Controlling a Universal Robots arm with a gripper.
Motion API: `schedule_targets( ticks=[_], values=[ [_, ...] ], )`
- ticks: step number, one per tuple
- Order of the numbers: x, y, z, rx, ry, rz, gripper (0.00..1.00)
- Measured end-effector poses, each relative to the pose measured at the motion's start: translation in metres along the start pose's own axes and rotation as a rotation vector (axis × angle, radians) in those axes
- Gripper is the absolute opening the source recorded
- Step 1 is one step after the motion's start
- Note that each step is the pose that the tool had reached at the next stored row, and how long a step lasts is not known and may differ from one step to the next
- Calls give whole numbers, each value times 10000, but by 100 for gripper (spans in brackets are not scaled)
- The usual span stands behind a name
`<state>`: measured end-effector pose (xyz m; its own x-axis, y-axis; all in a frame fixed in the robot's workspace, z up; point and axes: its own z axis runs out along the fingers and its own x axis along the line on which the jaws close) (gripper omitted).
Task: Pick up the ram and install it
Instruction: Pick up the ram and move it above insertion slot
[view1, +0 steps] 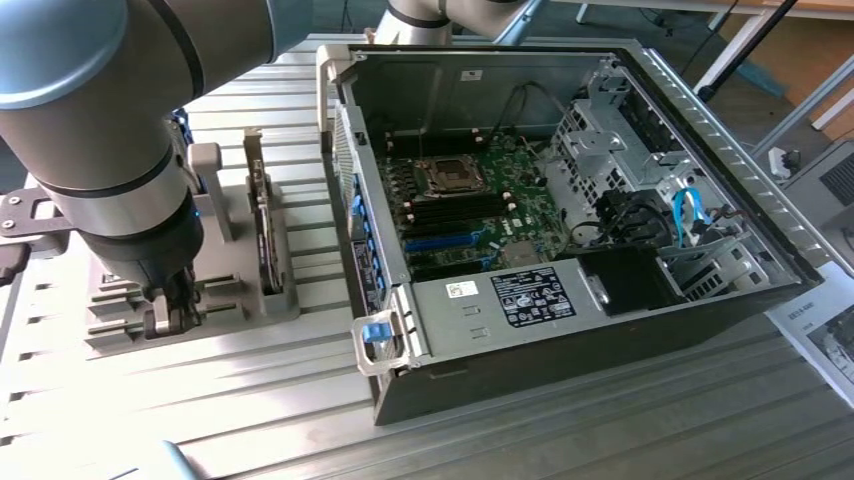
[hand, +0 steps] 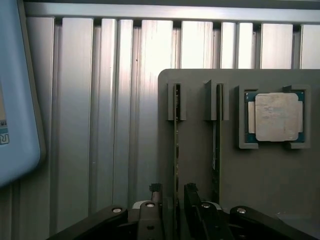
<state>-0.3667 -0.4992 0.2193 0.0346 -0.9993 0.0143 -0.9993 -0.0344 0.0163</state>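
The ram (hand: 176, 150) is a thin green stick seen edge-on, standing in a slot of the grey holder (hand: 195, 150). My gripper (hand: 172, 192) is open, with one black finger on each side of the ram's near end. Whether the fingers touch it I cannot tell. A second thin stick (hand: 215, 150) stands in the neighbouring slot. In the exterior view the gripper (view1: 171, 315) reaches down into the holder (view1: 114, 320) on the exterior view's left. The open computer case (view1: 747, 170) lies beside it, and its green motherboard (view1: 521, 195) is exposed.
A square silver processor chip (hand: 276, 117) sits in a pocket of the holder. A flat upright part (view1: 274, 240) stands in the holder near the case wall. A light blue rounded body (hand: 15, 100) is close to the gripper. The ribbed metal table (view1: 561, 440) carries everything.
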Motion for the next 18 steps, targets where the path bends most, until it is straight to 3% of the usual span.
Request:
schedule_targets(
  ticks=[18],
  values=[
    [-1,-1,77,0,5,0,31]
  ],
)
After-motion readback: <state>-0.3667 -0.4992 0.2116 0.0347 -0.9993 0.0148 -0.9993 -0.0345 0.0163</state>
